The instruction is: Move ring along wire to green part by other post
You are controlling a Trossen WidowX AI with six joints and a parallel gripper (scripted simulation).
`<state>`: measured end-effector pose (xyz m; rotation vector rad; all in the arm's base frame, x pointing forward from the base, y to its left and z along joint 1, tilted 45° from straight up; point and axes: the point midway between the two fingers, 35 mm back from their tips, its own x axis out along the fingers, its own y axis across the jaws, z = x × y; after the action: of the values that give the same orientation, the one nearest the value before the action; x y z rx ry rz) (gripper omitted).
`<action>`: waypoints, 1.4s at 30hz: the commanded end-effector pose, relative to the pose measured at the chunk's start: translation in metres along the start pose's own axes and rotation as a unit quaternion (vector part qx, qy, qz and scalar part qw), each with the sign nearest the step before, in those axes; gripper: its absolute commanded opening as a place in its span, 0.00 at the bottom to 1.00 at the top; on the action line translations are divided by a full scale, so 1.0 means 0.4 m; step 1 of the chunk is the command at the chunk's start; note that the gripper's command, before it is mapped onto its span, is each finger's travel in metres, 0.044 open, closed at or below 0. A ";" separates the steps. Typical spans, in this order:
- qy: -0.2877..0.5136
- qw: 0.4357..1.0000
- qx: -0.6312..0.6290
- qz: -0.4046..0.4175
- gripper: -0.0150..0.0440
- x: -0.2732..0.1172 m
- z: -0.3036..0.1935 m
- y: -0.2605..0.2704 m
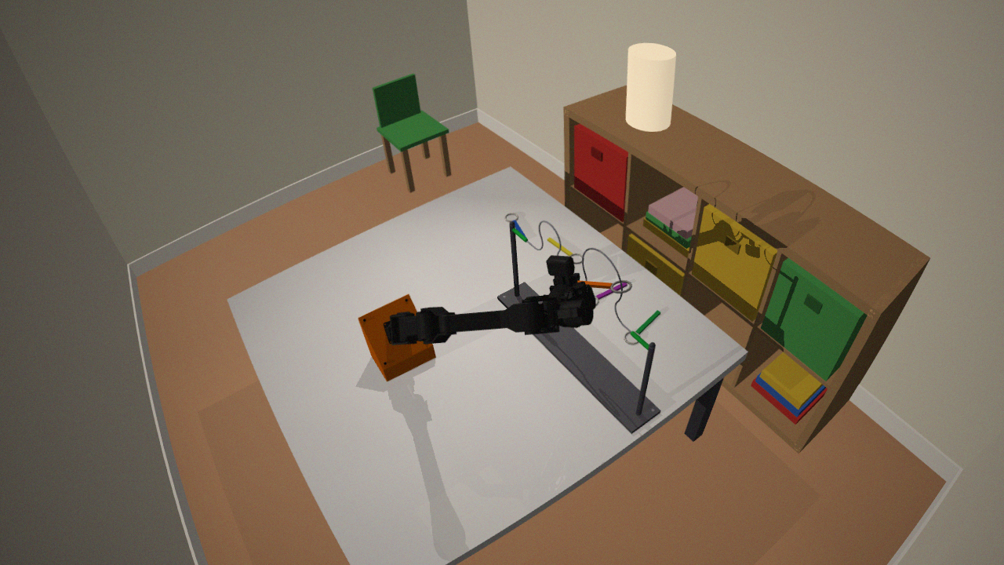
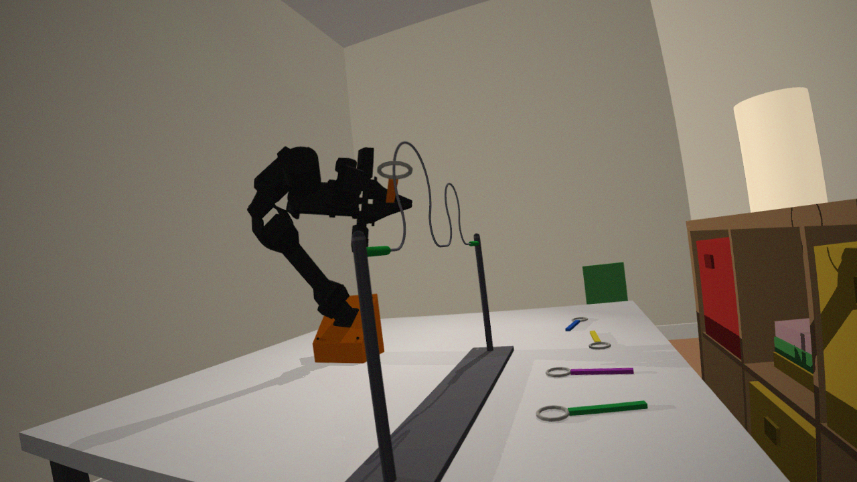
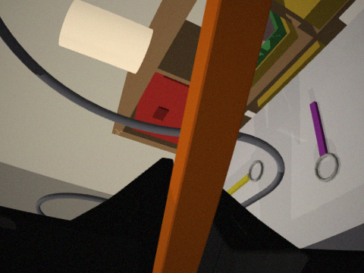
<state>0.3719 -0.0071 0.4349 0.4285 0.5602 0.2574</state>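
My gripper (image 2: 406,204) (image 3: 175,171) is shut on the orange handle (image 1: 595,284) (image 2: 391,191) (image 3: 216,110). The grey ring (image 1: 629,286) (image 2: 409,174) is above the fingers in the exterior view, around the rising wire on the near side of the tall loop; it is out of the wrist view. The grey wire (image 2: 405,142) (image 3: 91,107) passes behind the handle in the wrist view; any contact is unclear. Below the ring, a green part (image 1: 641,340) (image 2: 378,251) joins the near post (image 1: 644,383) (image 2: 370,341). The other green part (image 1: 520,235) (image 2: 474,243) is at the far post (image 1: 514,263) (image 2: 483,293).
The posts stand on a dark base (image 1: 596,365) (image 2: 452,407). Beyond it, ring tools with green (image 1: 647,322) (image 2: 608,408), purple (image 2: 602,371) (image 3: 318,129), yellow (image 2: 594,337) (image 3: 238,184) and blue (image 2: 573,325) handles lie on the table. A shelf (image 1: 867,260) stands behind the table.
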 end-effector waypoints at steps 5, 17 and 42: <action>-0.004 0.998 -0.051 -0.028 0.00 -0.002 0.005 -0.006; -0.006 0.990 -0.121 -0.072 0.00 -0.003 0.008 -0.023; -0.012 0.951 -0.264 -0.160 0.00 -0.008 0.020 -0.055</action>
<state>0.3780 -0.0290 0.4319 -0.1254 0.5124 0.0951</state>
